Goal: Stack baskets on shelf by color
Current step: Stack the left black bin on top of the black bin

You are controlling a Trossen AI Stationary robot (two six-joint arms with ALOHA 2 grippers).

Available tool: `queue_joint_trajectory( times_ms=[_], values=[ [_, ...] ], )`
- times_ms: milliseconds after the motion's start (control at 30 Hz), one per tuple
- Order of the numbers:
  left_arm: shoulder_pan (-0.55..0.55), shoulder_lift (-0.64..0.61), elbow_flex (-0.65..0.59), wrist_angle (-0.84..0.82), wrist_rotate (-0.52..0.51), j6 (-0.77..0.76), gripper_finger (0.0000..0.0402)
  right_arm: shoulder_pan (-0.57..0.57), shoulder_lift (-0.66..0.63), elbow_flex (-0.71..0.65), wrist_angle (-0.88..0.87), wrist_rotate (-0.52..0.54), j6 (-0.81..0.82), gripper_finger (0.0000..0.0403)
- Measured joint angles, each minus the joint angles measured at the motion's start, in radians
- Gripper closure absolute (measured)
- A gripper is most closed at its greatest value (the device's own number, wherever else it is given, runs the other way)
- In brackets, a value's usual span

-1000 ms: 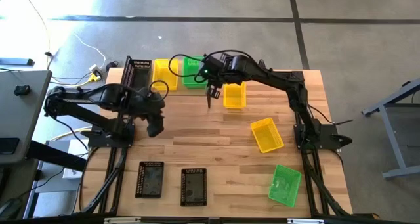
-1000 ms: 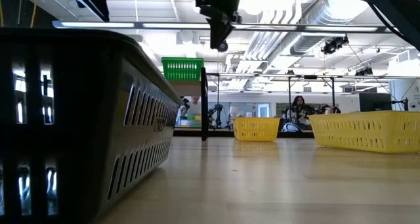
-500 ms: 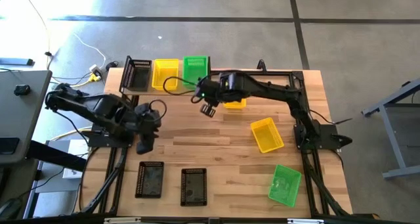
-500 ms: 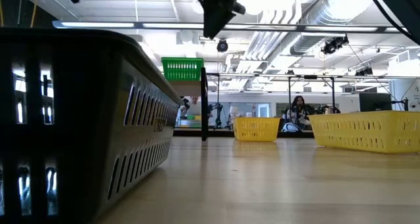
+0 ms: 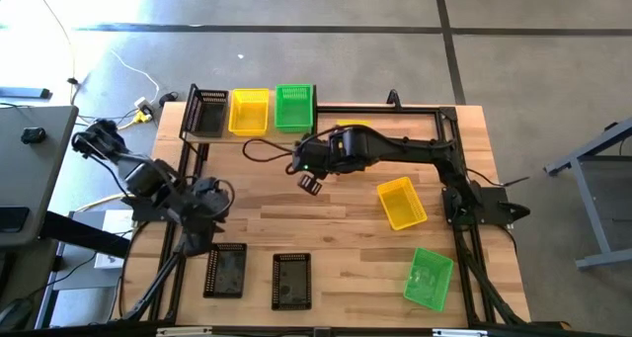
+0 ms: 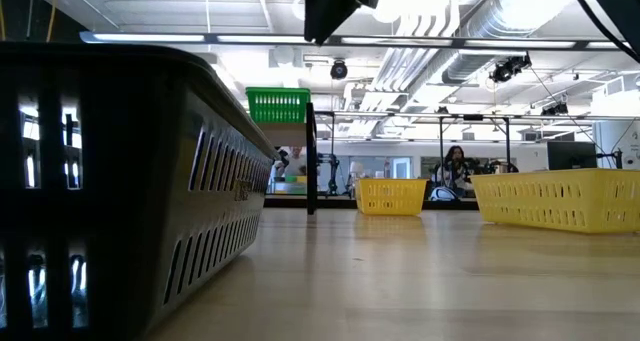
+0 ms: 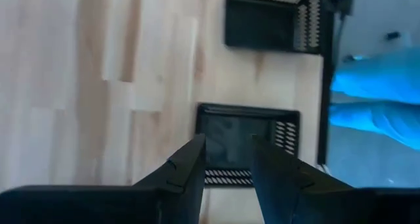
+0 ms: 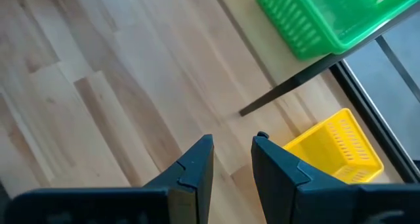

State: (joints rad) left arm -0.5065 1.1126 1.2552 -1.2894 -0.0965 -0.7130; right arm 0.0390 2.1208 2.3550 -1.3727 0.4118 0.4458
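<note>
Baskets (image 5: 399, 202) — perforated plastic rectangles — dot the plank-grained wooden tabletop (image 5: 326, 218).

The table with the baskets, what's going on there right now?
Two arms are sorting baskets onto the shelf, which holds a black, a yellow and a green basket. The left gripper hangs empty over a black basket at the table's near edge. The right gripper hovers empty mid-table.
</note>
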Motion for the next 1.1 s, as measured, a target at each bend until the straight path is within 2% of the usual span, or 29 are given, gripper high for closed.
queue_joint_trajectory(
  times_ms=[300, 533, 767, 1100],
  values=[
    [-0.167, 0.036, 0.001, 0.008, 0.007, -0.086, 0.026, 0.015, 0.0, 0.0, -0.063, -0.002, -0.057, 0.0313],
    [-0.281, 0.127, 0.001, 0.046, -0.03, -0.14, 0.0261, 0.015, 0.0, 0.0, -0.139, -0.046, -0.094, 0.0313],
    [-0.349, 0.23, 0.001, 0.144, -0.051, -0.141, 0.0268, 0.014, 0.0, 0.0, -0.164, -0.044, -0.16, 0.0313],
    [-0.409, 0.382, 0.001, 0.179, -0.053, -0.192, 0.0268, 0.013, 0.0, 0.0, -0.164, -0.041, -0.218, 0.0313]
  ],
)
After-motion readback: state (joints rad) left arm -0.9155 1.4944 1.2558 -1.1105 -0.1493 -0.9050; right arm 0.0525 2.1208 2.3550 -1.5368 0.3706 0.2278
